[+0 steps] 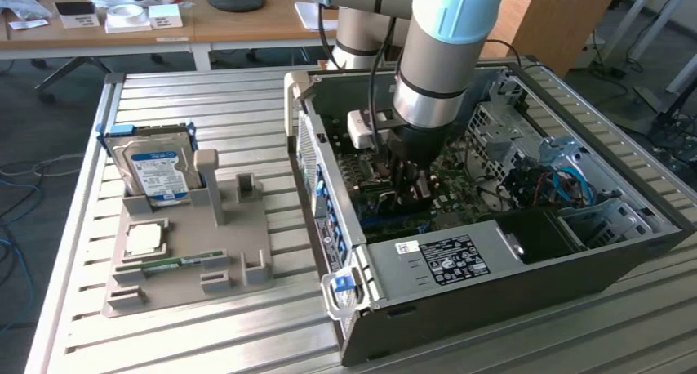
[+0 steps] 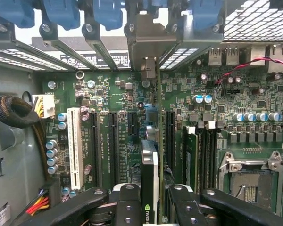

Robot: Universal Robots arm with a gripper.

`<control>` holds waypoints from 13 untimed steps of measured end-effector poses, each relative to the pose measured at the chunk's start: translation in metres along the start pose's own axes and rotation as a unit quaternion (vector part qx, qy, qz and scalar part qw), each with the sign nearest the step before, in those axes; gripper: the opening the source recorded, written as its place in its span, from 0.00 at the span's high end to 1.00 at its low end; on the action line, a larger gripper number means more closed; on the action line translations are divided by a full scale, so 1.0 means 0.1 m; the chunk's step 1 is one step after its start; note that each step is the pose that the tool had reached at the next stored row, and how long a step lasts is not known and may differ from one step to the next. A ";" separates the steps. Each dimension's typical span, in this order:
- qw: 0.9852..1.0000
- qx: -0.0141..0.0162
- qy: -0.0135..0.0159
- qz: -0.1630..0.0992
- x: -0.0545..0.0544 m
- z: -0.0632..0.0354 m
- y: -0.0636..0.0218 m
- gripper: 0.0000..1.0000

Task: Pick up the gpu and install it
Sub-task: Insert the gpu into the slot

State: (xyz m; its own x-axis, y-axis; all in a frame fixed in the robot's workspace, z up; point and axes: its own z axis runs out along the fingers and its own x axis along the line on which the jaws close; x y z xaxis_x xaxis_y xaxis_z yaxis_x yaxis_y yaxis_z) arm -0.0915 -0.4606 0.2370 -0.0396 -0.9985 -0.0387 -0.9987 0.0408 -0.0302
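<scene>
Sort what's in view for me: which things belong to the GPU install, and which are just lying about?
In the job:
thin flat GPU card, held edge-on in the gripper
green motherboard with its black expansion slots
open grey computer case

Lying about:
blue-labelled silver hard drive
small green memory stick
grey parts holder
</scene>
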 end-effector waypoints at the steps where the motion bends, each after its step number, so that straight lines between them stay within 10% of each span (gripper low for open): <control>1: 1.000 0.000 0.000 0.000 0.00 0.004 0.000 0.73; 13: 1.000 0.000 0.000 0.000 0.00 0.006 0.001 0.73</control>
State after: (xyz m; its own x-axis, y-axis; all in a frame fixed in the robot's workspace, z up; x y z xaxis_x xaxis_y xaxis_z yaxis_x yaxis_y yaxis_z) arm -0.0916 -0.4607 0.2364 -0.0397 -0.9985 -0.0384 -0.9987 0.0408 -0.0300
